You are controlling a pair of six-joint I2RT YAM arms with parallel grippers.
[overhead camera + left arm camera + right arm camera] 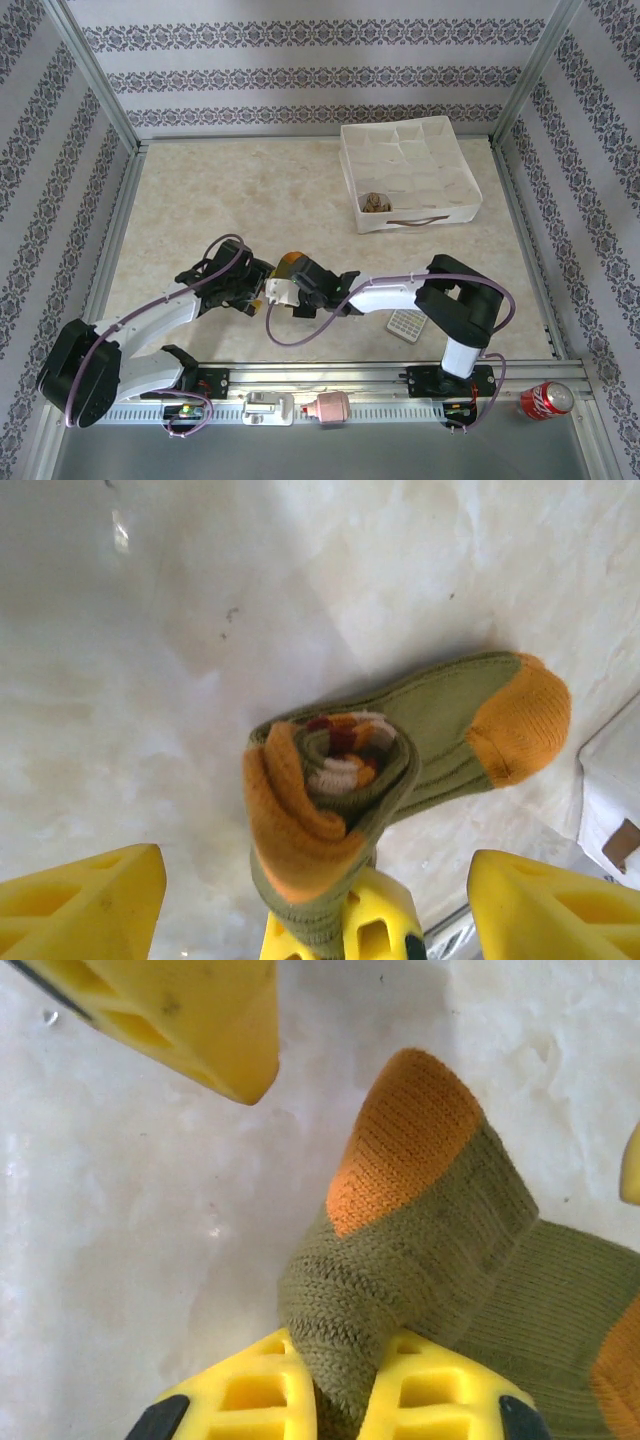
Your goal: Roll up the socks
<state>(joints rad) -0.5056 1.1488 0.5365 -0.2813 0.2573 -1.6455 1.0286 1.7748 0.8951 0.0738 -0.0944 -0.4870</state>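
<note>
An olive green sock [400,750] with orange toe and heel is partly rolled, with striped bands showing in the coil and its toe end lying on the table. My right gripper [340,1365] is shut on the olive knit at the roll's edge and holds it up. My left gripper [315,865] stands open, one yellow finger [85,900] on each side of the roll without touching it. From above, the sock [291,264] sits between the left gripper [262,290] and the right gripper [298,292]. A brownish rolled bundle [375,203] lies in a box compartment.
A white divided fabric box [410,170] stands at the back right. A small white gridded piece [405,323] lies by the right arm's base. A red can [545,400] stands outside the frame at the near right. Patterned walls and metal posts enclose the table.
</note>
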